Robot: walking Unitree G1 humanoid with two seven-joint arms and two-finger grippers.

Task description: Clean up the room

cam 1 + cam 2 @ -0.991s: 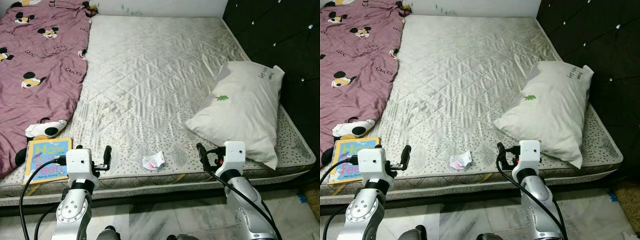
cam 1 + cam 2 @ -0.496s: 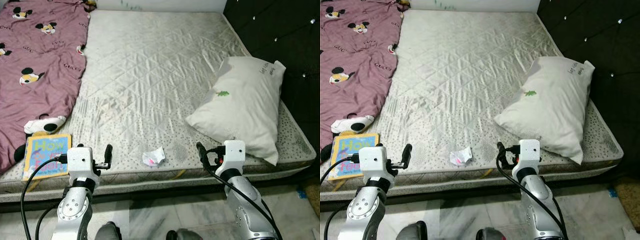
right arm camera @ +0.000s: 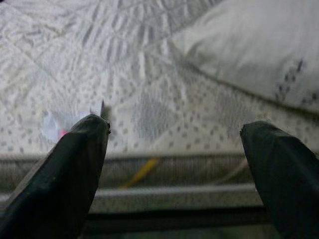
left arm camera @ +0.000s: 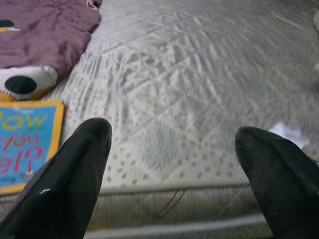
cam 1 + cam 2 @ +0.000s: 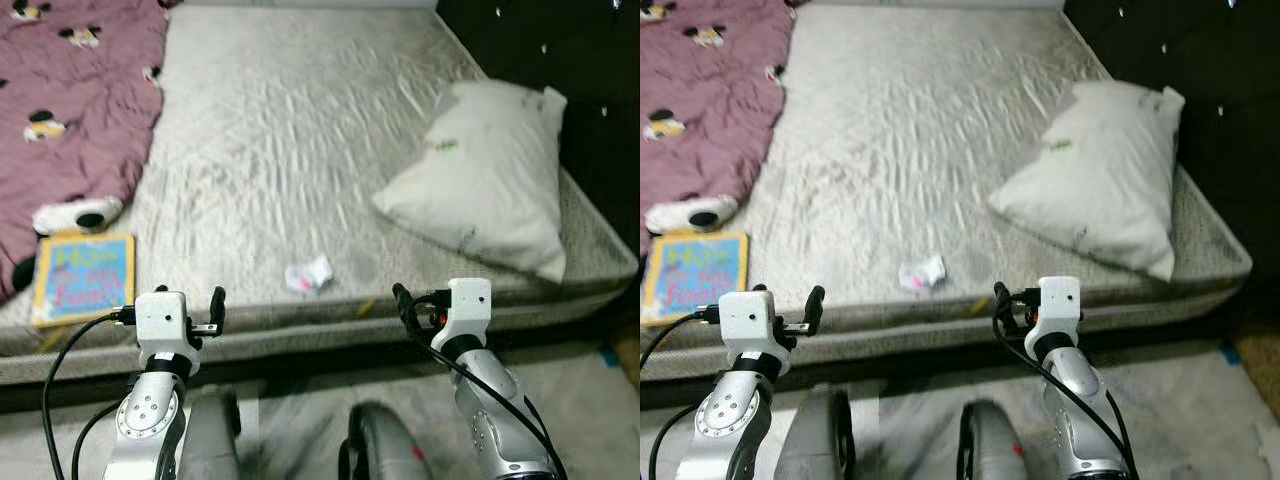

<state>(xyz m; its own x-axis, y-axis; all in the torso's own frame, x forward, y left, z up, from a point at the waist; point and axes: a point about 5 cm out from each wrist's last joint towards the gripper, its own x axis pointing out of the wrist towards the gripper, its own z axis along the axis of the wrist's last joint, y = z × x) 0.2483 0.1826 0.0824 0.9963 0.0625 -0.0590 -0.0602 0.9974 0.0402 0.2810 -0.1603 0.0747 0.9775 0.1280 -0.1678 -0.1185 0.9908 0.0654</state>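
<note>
A crumpled white and pink wrapper [image 5: 308, 274] lies near the front edge of the bare grey mattress [image 5: 280, 130]. A blue book with a yellow border [image 5: 82, 277] lies at the front left corner. Behind it spreads a maroon cartoon-print blanket [image 5: 70, 110]. A white pillow [image 5: 485, 185] rests on the right side. My left gripper [image 4: 174, 134] is open and empty, held before the mattress edge between book and wrapper. My right gripper [image 3: 177, 127] is also open and empty, with the wrapper [image 3: 52, 127] beyond one finger and the pillow [image 3: 259, 45] beyond the other.
A black tufted headboard [image 5: 560, 50] stands along the right side of the bed. Pale marble floor [image 5: 590, 400] lies between me and the bed. My own legs [image 5: 380, 450] show at the bottom, blurred. A white and black patch of the blanket [image 5: 75, 215] sits just behind the book.
The whole picture has shifted and blurred, so the camera has moved: the bed's front edge sits higher in view and my legs have come in. Both grippers stay open.
</note>
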